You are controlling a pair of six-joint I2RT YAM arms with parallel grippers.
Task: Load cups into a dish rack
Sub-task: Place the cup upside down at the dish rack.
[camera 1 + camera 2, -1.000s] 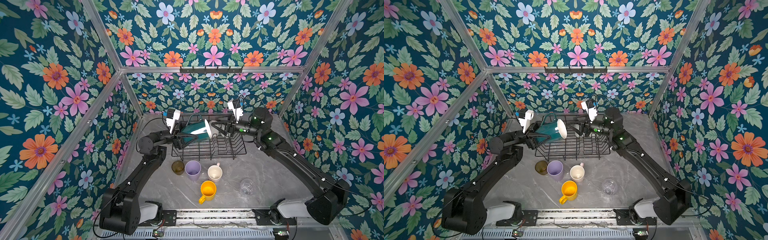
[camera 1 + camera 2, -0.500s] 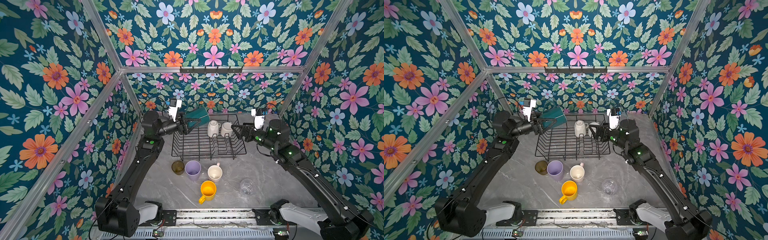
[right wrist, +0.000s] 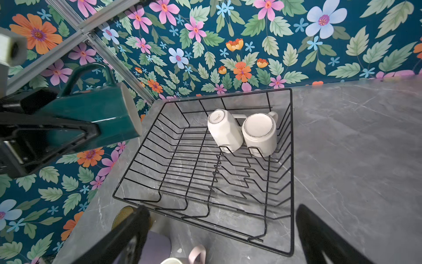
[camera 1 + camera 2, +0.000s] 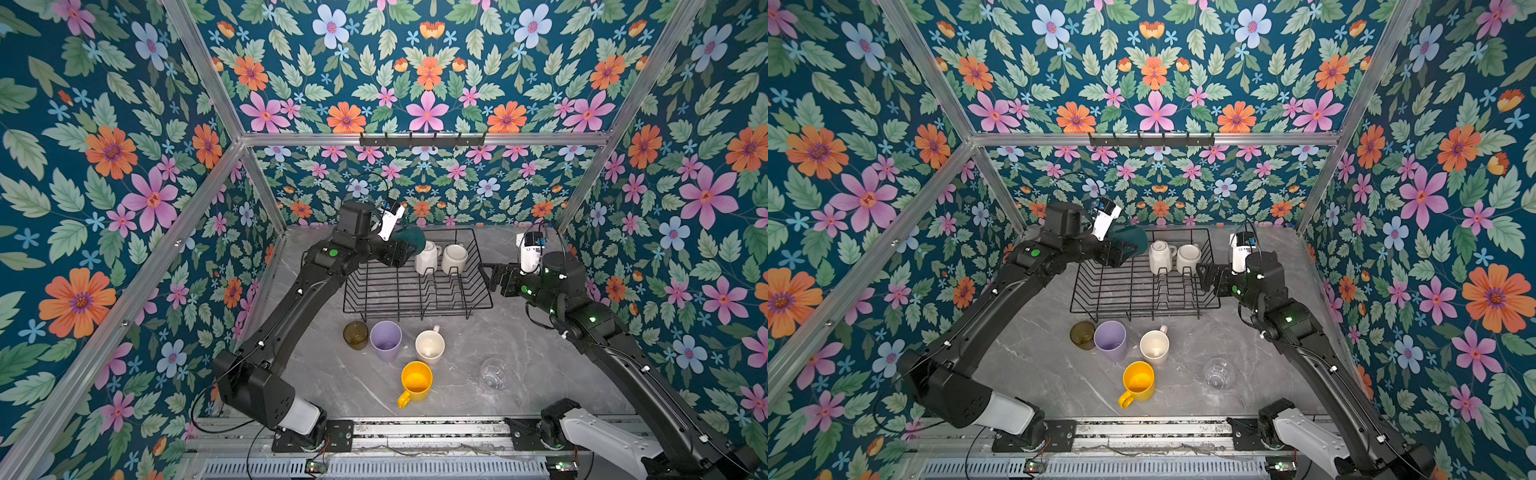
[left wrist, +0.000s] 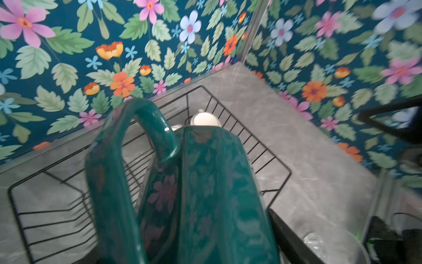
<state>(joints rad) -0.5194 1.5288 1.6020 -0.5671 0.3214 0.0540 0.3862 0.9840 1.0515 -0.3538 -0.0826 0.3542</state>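
Green mug [image 4: 409, 242] hangs on its side over the far left corner of the rack [image 4: 386, 286], clamped in the left gripper [image 4: 400, 254] with its handle uppermost. Its long axis runs about level, from the gripper out towards two pale mugs [image 3: 225, 130] that stand upside down in the rack's far right corner. The pale end of the green mug faces them, and I cannot tell from here whether that end is the mouth or the base. In the right wrist view the mug is raised clear of the wires and apart from the pale pair, with open rack floor below and beside it. The left arm is the nearer one, since it already carries the mug, so the coming move looks like a turn at the wrist and a lowering into that gap. The right gripper [image 4: 487, 275] waits just outside the rack's right wall, jaws wide apart and empty. Five more cups stand on the table [image 4: 540, 353] in front of the rack.
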